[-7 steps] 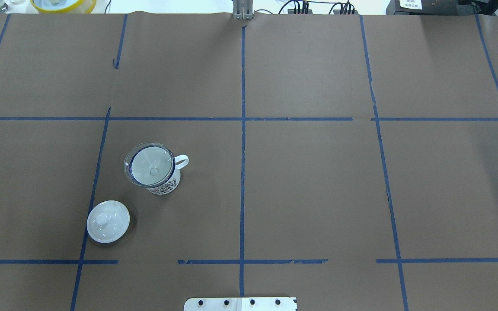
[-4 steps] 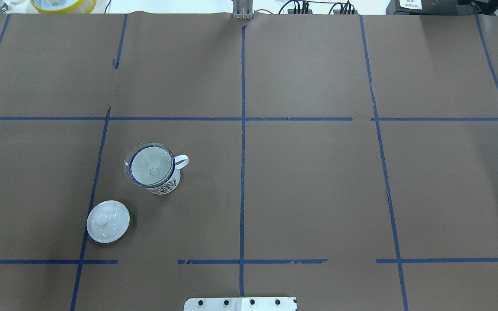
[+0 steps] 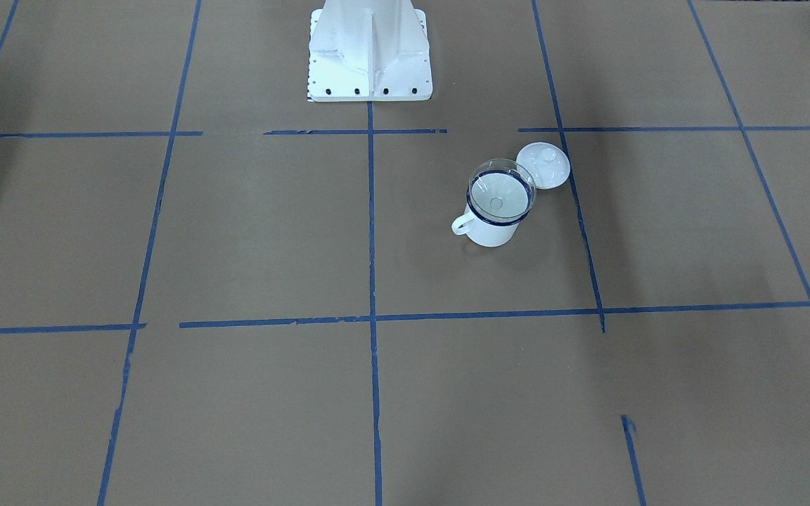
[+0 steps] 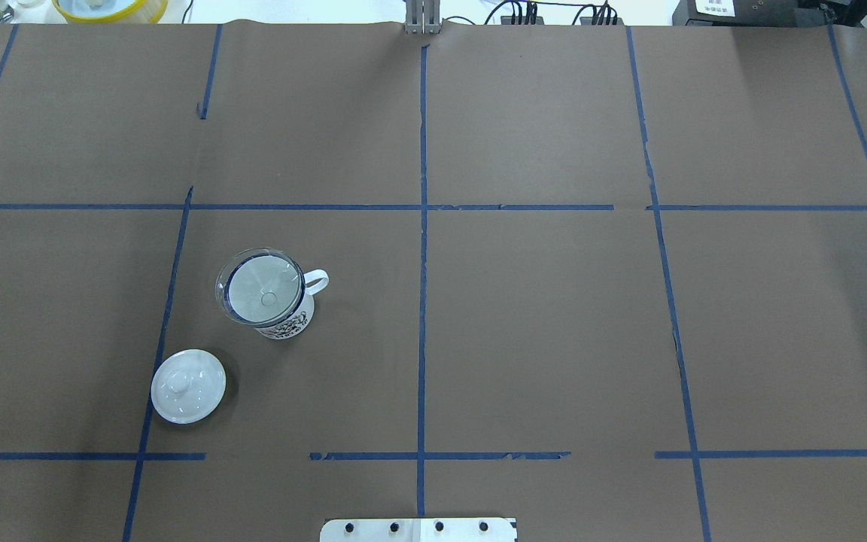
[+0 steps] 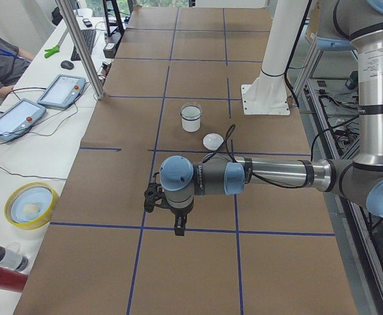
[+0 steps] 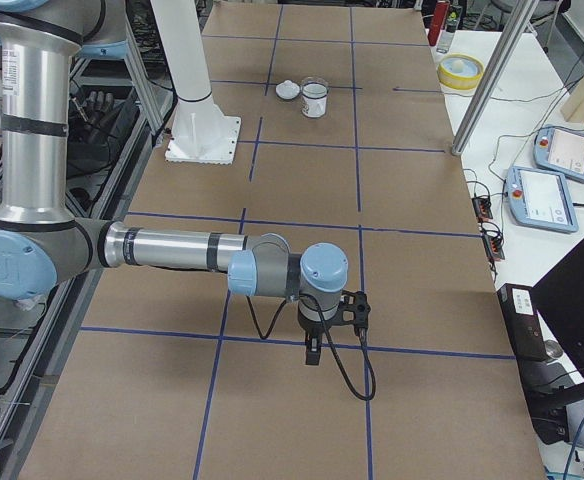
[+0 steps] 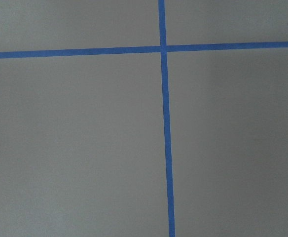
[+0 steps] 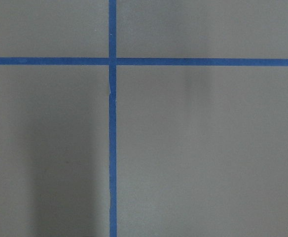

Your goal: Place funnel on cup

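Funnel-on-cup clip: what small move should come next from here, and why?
Probably none; I would make no further move and end the run. The funnel already sits upright on the cup, its wide top standing above the blue rim. The left arm and right arm are far from it, and the lid lies apart.

The funnel [image 4: 260, 290] sat on the mouth of the cup [image 4: 288, 324], its clear, upright walls open at the top. The lid [image 4: 188, 386] lay near the cup, apart from it, on the robot's side and to the left, narrowing that approach. Bare table [image 4: 554, 324] stretched out on the handle side and beyond the cup. The white pedestal [image 3: 368, 49] and the left arm [image 5: 270, 174] stood well apart from the cup
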Robot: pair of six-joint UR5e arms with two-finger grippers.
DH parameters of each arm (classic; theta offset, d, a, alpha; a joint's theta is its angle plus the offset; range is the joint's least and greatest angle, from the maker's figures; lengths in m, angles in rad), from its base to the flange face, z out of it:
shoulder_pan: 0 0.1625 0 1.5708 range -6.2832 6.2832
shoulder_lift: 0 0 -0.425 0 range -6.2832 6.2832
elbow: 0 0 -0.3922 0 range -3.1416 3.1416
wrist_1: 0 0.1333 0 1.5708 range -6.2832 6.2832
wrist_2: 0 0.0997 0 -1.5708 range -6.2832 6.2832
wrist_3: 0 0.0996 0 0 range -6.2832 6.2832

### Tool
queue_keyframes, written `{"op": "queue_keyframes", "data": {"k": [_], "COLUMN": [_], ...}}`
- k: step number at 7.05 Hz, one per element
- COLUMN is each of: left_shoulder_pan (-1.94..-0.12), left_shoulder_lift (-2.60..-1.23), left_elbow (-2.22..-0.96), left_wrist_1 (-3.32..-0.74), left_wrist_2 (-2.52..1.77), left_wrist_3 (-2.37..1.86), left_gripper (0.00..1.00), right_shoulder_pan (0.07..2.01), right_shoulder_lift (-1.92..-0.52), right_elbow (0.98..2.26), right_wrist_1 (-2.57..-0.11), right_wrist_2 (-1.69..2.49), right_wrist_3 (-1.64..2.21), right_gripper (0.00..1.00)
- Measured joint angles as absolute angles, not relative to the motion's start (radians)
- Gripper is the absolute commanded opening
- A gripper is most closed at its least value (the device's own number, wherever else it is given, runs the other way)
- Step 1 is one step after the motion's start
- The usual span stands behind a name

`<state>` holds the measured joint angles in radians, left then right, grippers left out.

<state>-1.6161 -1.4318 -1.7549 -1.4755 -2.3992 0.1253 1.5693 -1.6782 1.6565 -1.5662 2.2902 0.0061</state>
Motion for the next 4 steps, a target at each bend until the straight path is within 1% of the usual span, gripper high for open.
{"op": "queue_keyframes", "data": {"k": [4], "left_shoulder_pan": [-1.617], "left_shoulder_lift": [-1.437], "left_elbow": [-1.769], "left_wrist_1": [-1.476], "left_wrist_2": [-2.396], "left_wrist_3": [0.125], "left_gripper": [1.0], "right_shoulder_pan": [1.569], "right_shoulder_lift": [-1.678], "right_elbow": [1.656], "right_wrist_1": [-1.566], "right_wrist_2": [2.29], "right_wrist_3": [0.006], "right_gripper": [1.0]}}
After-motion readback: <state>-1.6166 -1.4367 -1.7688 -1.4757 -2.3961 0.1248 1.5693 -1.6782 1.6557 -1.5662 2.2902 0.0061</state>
